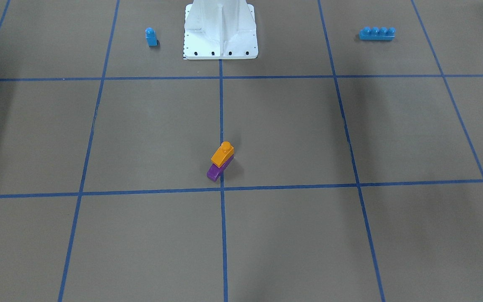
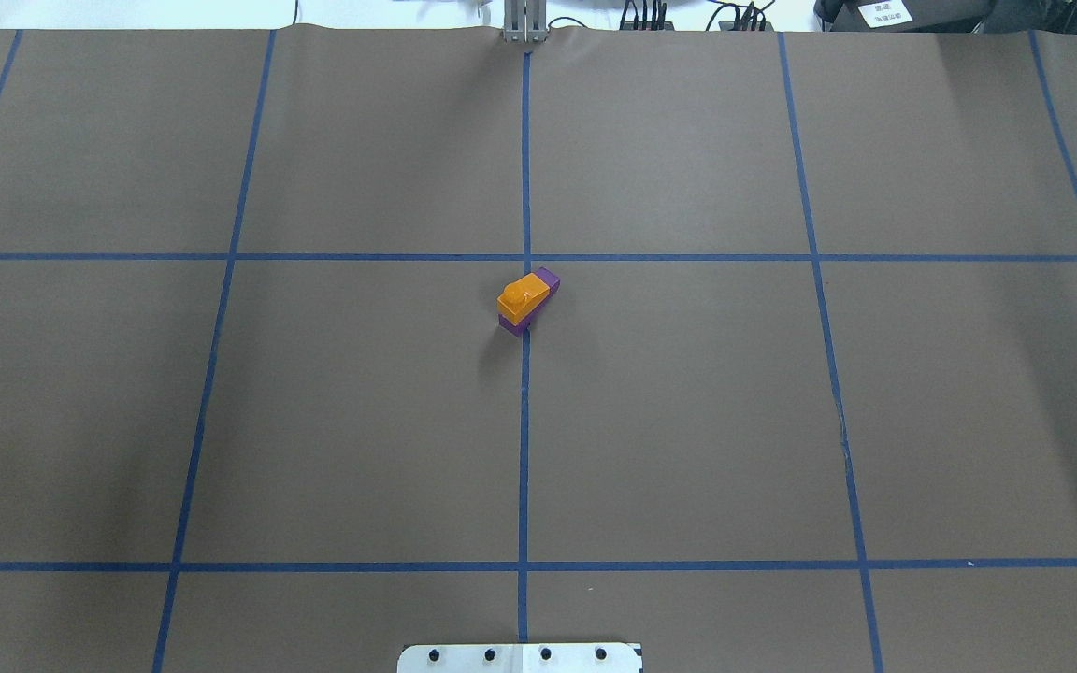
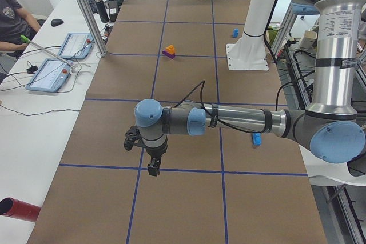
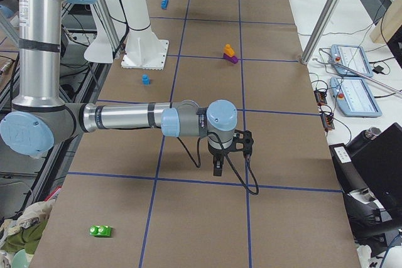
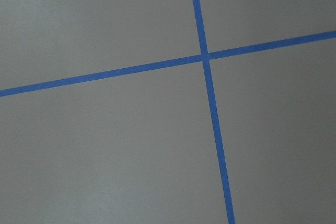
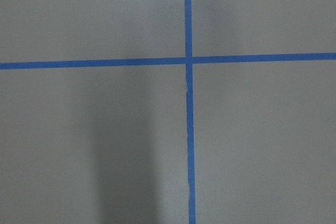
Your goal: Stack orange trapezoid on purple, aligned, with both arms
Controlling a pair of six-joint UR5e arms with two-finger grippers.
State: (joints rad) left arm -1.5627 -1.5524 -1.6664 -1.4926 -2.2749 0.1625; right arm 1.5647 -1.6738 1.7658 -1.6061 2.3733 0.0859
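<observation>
The orange trapezoid (image 1: 222, 154) sits on top of the purple block (image 1: 214, 172) near the table's centre line, with no gripper touching them. One end of the purple block (image 2: 549, 279) sticks out from under the orange one (image 2: 522, 295). My left gripper (image 3: 153, 168) shows only in the exterior left view, pointing down over the table, far from the stack (image 3: 170, 51). My right gripper (image 4: 217, 169) shows only in the exterior right view, also pointing down, far from the stack (image 4: 229, 53). I cannot tell whether either is open or shut. Both wrist views show only brown paper and blue tape lines.
A small blue single-stud block (image 1: 151, 37) and a long blue four-stud brick (image 1: 377, 33) lie either side of the white robot base (image 1: 220, 33). A green brick (image 4: 100, 231) lies at the table's right end. Operator tablets (image 3: 51, 75) sit beyond the far edge.
</observation>
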